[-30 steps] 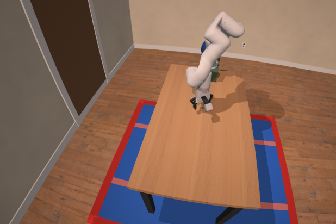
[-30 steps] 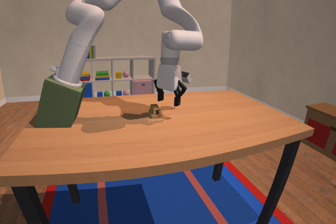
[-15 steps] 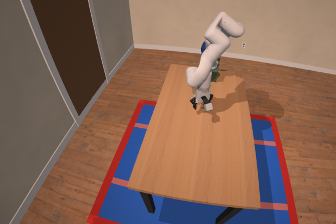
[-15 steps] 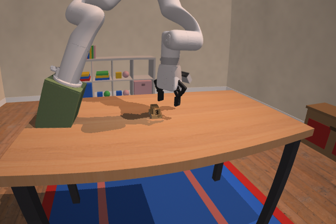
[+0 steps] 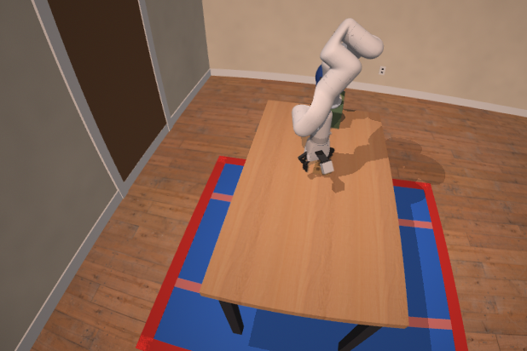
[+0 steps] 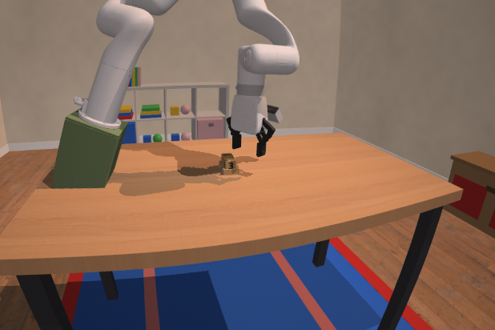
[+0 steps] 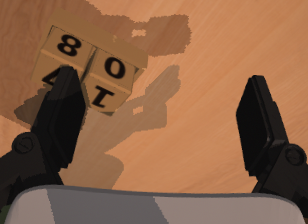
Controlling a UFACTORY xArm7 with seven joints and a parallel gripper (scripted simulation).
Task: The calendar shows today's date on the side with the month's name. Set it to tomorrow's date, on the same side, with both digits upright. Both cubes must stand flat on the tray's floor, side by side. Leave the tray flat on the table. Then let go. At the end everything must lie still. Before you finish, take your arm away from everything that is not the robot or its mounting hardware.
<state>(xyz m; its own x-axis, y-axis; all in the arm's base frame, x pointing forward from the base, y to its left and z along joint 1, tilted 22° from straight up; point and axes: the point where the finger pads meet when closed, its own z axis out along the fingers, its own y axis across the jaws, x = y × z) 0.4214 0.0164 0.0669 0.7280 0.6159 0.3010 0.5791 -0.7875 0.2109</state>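
The small wooden calendar (image 6: 229, 165) stands on the table in the arm's shadow; its end face shows a 3 in the exterior view. In the wrist view two cubes sit side by side in the tray: the left cube (image 7: 63, 54) has an 8 on top, the right cube (image 7: 109, 80) has a 0 on top and a 1 on its near face. The left cube's near face is partly hidden by my left finger. My gripper (image 6: 248, 146) (image 7: 162, 89) is open and empty, hovering above the table just to the right of the calendar. In the top view the gripper (image 5: 316, 163) hides the calendar.
The arm's green base block (image 6: 87, 151) stands at the far left of the table. A shelf with toys (image 6: 176, 112) stands behind the table. A wooden cabinet (image 6: 474, 192) stands off the right edge.
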